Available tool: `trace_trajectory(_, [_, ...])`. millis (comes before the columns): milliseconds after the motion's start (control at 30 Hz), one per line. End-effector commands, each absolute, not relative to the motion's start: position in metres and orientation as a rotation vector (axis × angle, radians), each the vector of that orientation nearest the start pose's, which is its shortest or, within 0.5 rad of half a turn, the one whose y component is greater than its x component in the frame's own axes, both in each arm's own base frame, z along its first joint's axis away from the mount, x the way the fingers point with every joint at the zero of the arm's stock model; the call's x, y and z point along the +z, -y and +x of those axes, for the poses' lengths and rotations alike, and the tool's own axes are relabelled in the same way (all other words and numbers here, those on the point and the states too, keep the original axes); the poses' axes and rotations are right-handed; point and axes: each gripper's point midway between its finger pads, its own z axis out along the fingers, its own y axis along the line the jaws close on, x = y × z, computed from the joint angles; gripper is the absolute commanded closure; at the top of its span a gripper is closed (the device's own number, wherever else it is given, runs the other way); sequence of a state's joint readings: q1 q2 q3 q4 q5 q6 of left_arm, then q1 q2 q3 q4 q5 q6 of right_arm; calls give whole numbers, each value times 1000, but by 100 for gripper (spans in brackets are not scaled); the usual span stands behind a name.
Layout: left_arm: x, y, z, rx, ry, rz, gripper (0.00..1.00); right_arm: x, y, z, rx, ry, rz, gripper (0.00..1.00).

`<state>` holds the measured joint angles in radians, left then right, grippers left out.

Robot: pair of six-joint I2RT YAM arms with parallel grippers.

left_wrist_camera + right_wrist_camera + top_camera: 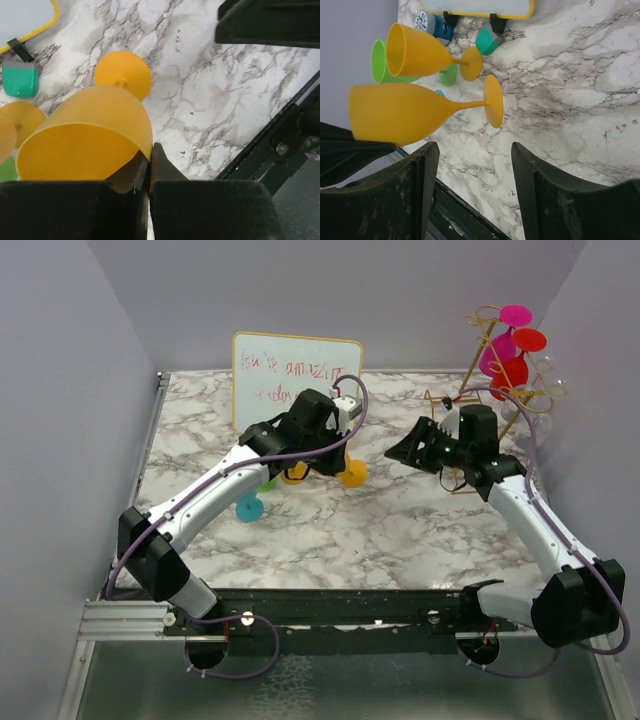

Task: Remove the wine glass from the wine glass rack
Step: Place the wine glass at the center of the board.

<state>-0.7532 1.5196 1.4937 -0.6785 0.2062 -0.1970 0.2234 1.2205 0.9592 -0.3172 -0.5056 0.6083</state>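
Orange wine glass (395, 114) (grey-veined white table (400, 530)).

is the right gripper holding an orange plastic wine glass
No, the right gripper stands open with only the white marble tabletop between its black fingers, and the nearer orange plastic wine glass lies beside them.

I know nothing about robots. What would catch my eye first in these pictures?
The gold wine glass rack at the far right corner of the table, hung with pink and red glasses, stands out most. Near the middle, the left gripper pinches the rim of an orange wine glass, while the right gripper hangs open and empty beside it. A yellow-framed whiteboard stands at the back.
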Motion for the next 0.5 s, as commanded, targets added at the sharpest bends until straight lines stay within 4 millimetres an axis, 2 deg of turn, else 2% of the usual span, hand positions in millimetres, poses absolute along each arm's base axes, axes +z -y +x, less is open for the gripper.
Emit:
trace_trajectory(0, [229,299,281,-563,-2305,748,100,230,-174,313,958,-2198,111,35])
trace_trajectory(200, [211,301,292,-481,-2364,790,100,250,-165,316,904,-2141,153,35])
trace_trajectory(333, [182,302,302,-390,-2428,851,100,269,-149,315,813,-2075,193,34])
trace_trajectory(467, [178,303,314,-336,-2429,853,100,287,-131,312,717,-1994,211,32])
